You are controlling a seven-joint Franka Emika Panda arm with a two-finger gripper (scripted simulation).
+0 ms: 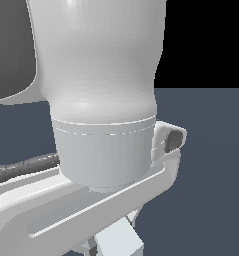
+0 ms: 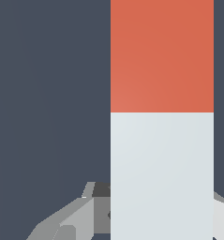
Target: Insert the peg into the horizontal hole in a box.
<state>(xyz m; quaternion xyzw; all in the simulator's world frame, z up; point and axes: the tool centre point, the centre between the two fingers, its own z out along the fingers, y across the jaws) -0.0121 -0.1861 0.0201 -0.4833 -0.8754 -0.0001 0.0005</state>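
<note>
The peg (image 2: pixel 162 117) fills much of the wrist view: its red-orange end (image 2: pixel 162 56) lies farther from the camera and its white part runs back between the fingers. My gripper (image 2: pixel 162 211) is shut on the white part, with a grey finger (image 2: pixel 80 213) pressed against one side and the other finger's edge showing on the opposite side. In the exterior view only a white end of the peg (image 1: pixel 123 242) shows below the hand. The box and its hole are out of view.
The arm's white wrist and hand (image 1: pixel 106 150) block most of the exterior view. A dark blue-grey floor (image 1: pixel 211 175) lies behind, and the same floor (image 2: pixel 48 93) lies under the peg in the wrist view.
</note>
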